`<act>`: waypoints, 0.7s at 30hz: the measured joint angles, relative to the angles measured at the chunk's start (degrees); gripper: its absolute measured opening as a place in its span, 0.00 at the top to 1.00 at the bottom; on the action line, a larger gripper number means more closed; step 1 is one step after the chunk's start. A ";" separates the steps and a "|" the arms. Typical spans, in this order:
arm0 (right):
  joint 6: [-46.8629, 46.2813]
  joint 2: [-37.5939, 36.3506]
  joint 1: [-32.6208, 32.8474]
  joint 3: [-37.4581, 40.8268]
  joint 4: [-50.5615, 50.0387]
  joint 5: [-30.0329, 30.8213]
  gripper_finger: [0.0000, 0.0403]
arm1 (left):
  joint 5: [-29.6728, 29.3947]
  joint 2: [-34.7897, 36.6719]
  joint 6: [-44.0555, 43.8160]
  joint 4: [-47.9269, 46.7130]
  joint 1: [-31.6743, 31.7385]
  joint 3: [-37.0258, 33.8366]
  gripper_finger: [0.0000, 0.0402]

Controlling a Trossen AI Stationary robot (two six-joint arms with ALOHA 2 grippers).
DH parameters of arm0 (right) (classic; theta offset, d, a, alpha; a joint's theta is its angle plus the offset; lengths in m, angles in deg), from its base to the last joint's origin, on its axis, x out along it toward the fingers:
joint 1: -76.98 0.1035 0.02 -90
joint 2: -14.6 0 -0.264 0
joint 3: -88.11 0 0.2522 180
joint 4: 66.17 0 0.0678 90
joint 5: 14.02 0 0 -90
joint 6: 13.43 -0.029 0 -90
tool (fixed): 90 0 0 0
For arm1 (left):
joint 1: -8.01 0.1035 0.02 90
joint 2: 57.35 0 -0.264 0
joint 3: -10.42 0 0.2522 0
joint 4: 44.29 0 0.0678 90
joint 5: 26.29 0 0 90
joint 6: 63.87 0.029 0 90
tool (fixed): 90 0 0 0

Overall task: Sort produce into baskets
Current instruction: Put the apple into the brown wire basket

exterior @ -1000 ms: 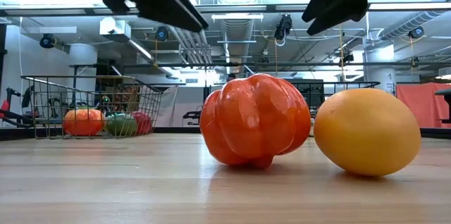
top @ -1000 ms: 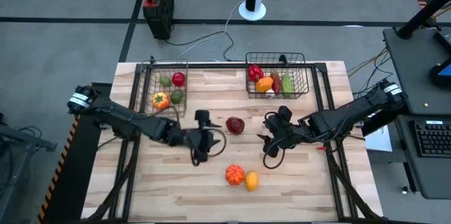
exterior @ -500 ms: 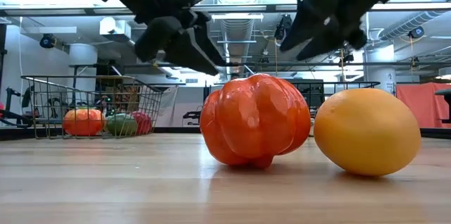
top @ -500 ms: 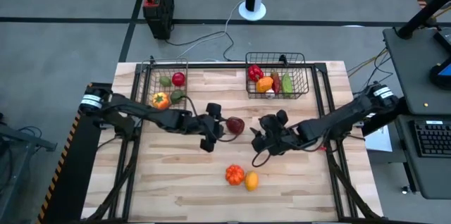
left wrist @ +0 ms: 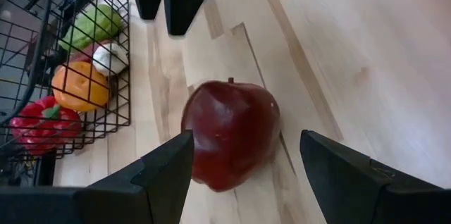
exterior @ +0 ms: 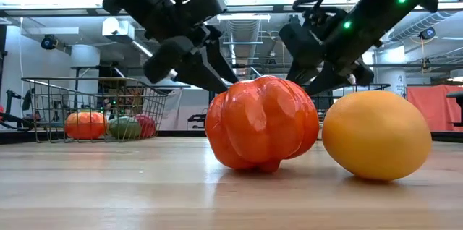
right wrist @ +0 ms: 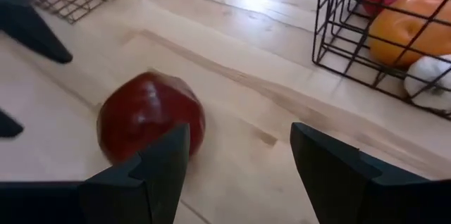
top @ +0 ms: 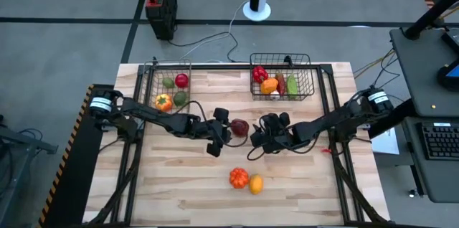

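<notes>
A dark red apple (top: pixel 239 127) rests on the wooden table, mid-table. My left gripper (top: pixel 224 132) stands open just left of it; in the left wrist view the apple (left wrist: pixel 231 134) lies ahead between the two fingers, untouched. My right gripper (top: pixel 259 134) stands open just right of it; in the right wrist view the apple (right wrist: pixel 150 116) sits ahead of one finger (right wrist: pixel 151 171), apart from it. An orange ribbed piece (top: pixel 239 178) and a yellow-orange piece (top: pixel 256 183) lie nearer the front edge. Two black wire baskets, left (top: pixel 169 88) and right (top: pixel 282 82), hold produce.
In the low view the orange ribbed piece (exterior: pixel 262 123) and the yellow-orange piece (exterior: pixel 376 134) sit side by side close to the camera, with both arms above and behind them. A black box with a red top (top: pixel 160 6) stands on the floor beyond the table.
Both grippers have come down toward the apple, the left one moving toward the table's right and the right one toward its left. The right gripper has also rolled about its own axis. The apple and the other produce have stayed put.
</notes>
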State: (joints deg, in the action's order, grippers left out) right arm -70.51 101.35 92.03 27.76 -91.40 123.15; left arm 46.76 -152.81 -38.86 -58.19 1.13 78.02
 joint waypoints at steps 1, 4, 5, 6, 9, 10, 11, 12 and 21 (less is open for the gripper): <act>-0.12 0.14 -0.35 0.14 0.66 -0.05 0.41 | 0.00 -0.38 0.09 0.87 0.10 0.00 0.40; -0.10 0.80 -1.12 0.52 3.64 0.01 0.41 | 0.00 -1.17 0.83 1.72 0.31 0.00 0.40; 0.00 0.82 -1.16 0.79 4.16 0.06 0.41 | 0.02 -1.45 0.85 2.14 0.43 0.00 0.40; 0.07 0.82 -1.25 1.00 4.10 0.45 0.41 | 0.01 -1.58 0.85 2.48 0.64 0.00 0.40; 0.02 0.99 -1.56 1.08 5.25 0.89 0.41 | 0.00 -1.67 0.93 2.34 1.14 0.00 0.40; 0.03 0.99 -1.68 1.21 5.15 0.89 0.41 | 0.00 -1.72 1.17 2.62 1.30 0.00 0.40; 0.05 1.30 -1.73 1.28 5.89 0.90 0.41 | -0.02 -1.72 1.44 2.49 1.42 0.00 0.40; 0.06 1.76 -1.96 1.36 7.33 0.88 0.41 | -0.02 -1.72 1.53 2.38 1.57 0.00 0.40; 2.52 6.43 -5.39 1.75 15.04 -3.76 0.41 | 0.00 -1.72 3.43 2.62 1.91 0.00 0.40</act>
State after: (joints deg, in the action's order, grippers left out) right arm -67.99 107.78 86.64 29.51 -76.36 119.39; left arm 46.76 -154.53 -35.43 -55.57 3.04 78.02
